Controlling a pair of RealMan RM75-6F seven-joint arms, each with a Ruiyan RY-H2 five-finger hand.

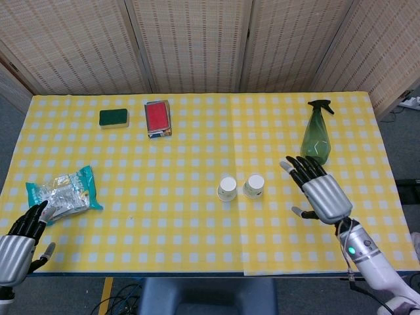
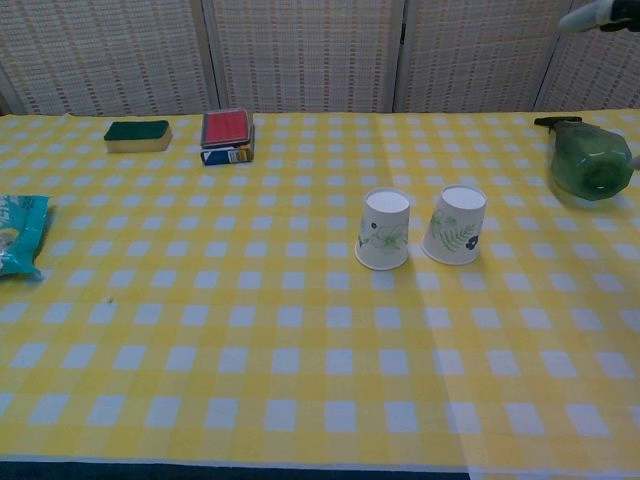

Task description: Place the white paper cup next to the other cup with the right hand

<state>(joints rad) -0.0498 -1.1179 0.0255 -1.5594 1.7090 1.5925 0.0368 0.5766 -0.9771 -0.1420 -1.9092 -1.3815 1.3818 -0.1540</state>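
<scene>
Two white paper cups stand upside down side by side near the middle of the table, a small gap between them: one (image 1: 227, 189) (image 2: 384, 230) on the left, the other (image 1: 254, 186) (image 2: 455, 225) on the right with a leaf print. My right hand (image 1: 319, 191) is raised to the right of them, well apart, fingers spread and holding nothing; only a fingertip (image 2: 592, 14) shows at the top right of the chest view. My left hand (image 1: 20, 241) hangs at the table's front left corner, fingers loosely apart, holding nothing.
A green spray bottle (image 1: 316, 136) stands at the back right. A green sponge (image 1: 113, 118) and a red box (image 1: 157, 118) lie at the back left. A teal snack bag (image 1: 62, 195) lies near the left edge, just by my left hand.
</scene>
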